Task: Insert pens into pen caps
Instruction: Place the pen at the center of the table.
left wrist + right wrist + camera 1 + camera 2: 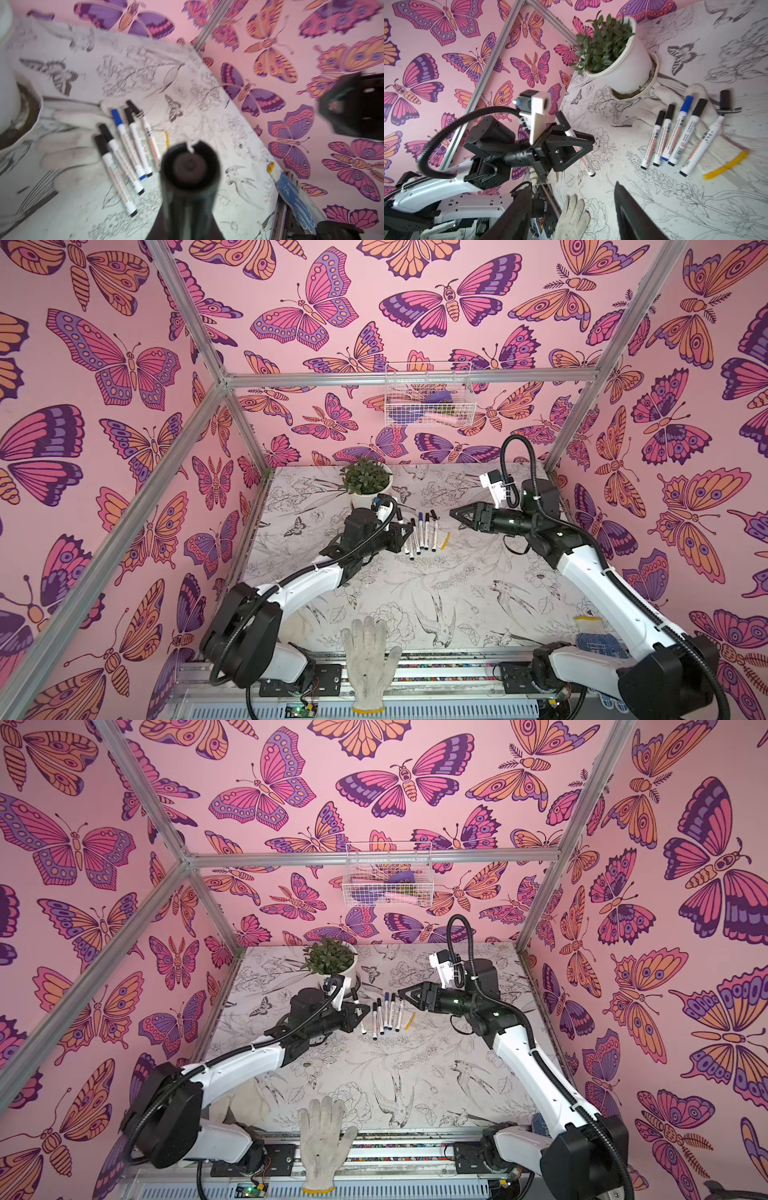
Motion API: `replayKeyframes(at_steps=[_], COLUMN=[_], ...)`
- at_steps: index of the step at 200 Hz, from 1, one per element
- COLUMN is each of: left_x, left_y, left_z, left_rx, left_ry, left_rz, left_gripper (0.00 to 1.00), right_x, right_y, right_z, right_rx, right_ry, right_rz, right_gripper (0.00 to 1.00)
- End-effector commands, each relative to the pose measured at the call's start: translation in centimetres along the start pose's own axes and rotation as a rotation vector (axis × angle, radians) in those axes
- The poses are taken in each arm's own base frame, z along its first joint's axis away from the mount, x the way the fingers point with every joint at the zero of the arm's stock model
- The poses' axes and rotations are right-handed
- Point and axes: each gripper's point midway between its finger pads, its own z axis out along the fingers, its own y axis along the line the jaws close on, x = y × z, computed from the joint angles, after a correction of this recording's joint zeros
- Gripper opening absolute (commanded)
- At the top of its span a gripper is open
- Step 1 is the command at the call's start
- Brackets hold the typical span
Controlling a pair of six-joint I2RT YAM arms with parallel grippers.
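Five white pens (422,533) lie side by side mid-table, four with a cap on the far end; one cap is blue (686,102), the others black. The rightmost pen's black cap (725,99) is off, lying askew just beyond its tip. My left gripper (404,531) is shut on a sixth pen (584,161) with a black cap (561,120), held tilted just left of the row; the left wrist view shows it end-on (190,164). My right gripper (455,514) hovers right of the row, open and empty (572,185).
A potted plant (368,485) stands behind the pens. A yellow strip (444,540) lies right of the row. A white glove (368,659) hangs over the front edge and a blue-dotted glove (598,641) lies front right. A wire basket (428,396) hangs on the back wall.
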Motion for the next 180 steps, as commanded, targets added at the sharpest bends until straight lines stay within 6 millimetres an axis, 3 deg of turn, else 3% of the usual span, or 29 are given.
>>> replayKeyframes(at_steps=[1,28,58,70,78,101,112,129,161,180], left_x=[4.4,6.5,7.0,6.5,6.3,5.7,5.4,4.5,1.1,0.5], left_y=[4.5,8.1,9.9,10.4,10.9,11.7,11.7,11.4,8.7,6.4], left_z=[1.9,3.7,5.7,6.4,6.7,7.5,7.8,7.7,5.5,4.9], left_rx=[-0.135,-0.259,-0.299,-0.305,-0.315,-0.320,-0.314,-0.306,-0.285,-0.272], left_ry=[0.196,0.320,0.367,0.363,0.365,0.362,0.365,0.353,0.265,0.270], left_rz=[-0.043,-0.045,-0.034,-0.044,-0.057,-0.074,-0.067,-0.064,-0.033,-0.006], left_gripper=[0.00,0.00,0.07,0.14,0.29,0.50,0.58,0.61,0.64,0.64], right_x=[0.4,0.3,0.9,0.9,0.8,0.9,0.6,0.4,0.3,-0.2], right_y=[-1.4,-4.3,-10.3,-12.8,-14.0,-17.3,-18.6,-20.2,-22.0,-22.8], right_z=[-0.3,0.0,2.3,3.4,4.3,7.4,8.8,10.7,13.7,14.5], right_rx=[0.073,0.207,0.385,0.464,0.498,0.593,0.606,0.619,0.661,0.699], right_ry=[-0.005,-0.014,0.058,0.089,0.117,0.202,0.220,0.239,0.312,0.339], right_rz=[0.031,0.046,0.075,0.080,0.060,0.019,0.034,0.027,-0.043,-0.062], right_gripper=[0.63,0.61,0.57,0.56,0.55,0.54,0.52,0.50,0.46,0.44])
